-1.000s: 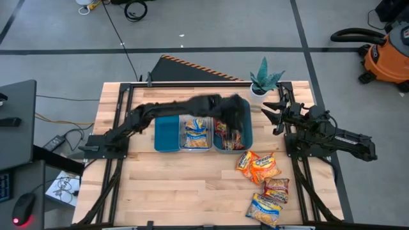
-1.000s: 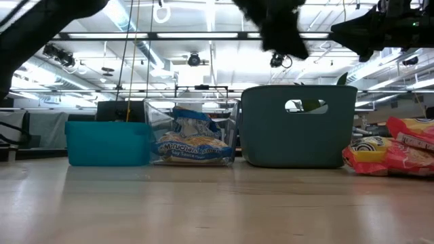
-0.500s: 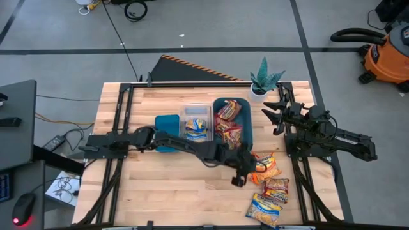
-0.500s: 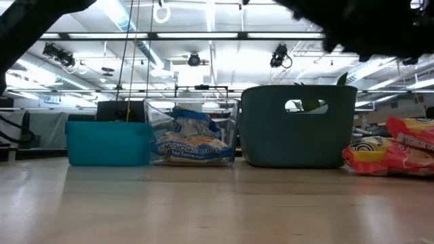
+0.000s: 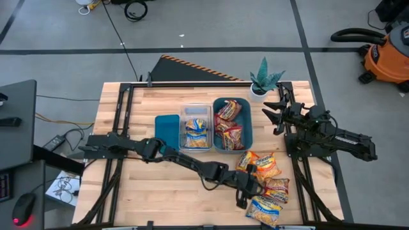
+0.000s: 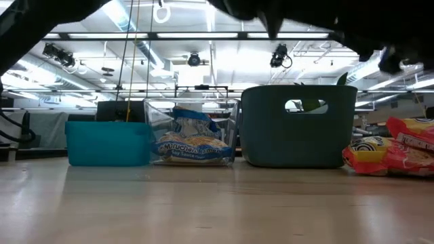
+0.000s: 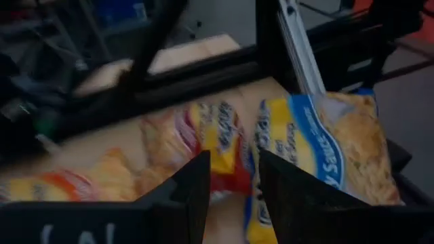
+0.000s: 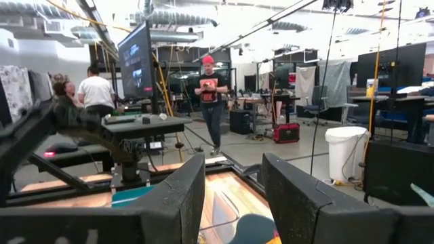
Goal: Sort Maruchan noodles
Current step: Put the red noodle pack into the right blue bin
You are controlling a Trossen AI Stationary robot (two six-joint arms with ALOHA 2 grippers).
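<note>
Loose Maruchan packets lie flat on the table's near right: two orange ones (image 5: 259, 165), a red one (image 5: 277, 189) and a blue one (image 5: 264, 209). More red packets lie in the dark bin (image 5: 232, 124), and a blue packet (image 5: 196, 130) lies in the clear bin. My left gripper (image 5: 245, 194) hangs open above the loose packets. In the left wrist view its fingers (image 7: 232, 163) frame the red packet (image 7: 217, 146), with the blue packet (image 7: 325, 152) beside it. My right gripper (image 5: 273, 114) waits open at the table's far right.
A teal bin (image 5: 167, 131), a clear bin (image 5: 195, 110) and a dark bin stand in a row mid-table. A potted plant (image 5: 263, 80) sits at the far right corner. The right arm's base is close to the loose packets. Bare wood lies toward the near left.
My left arm has swung from over the dark bin toward the table's near edge and right, and now hovers over the loose packets. The packets and bins have stayed put.
</note>
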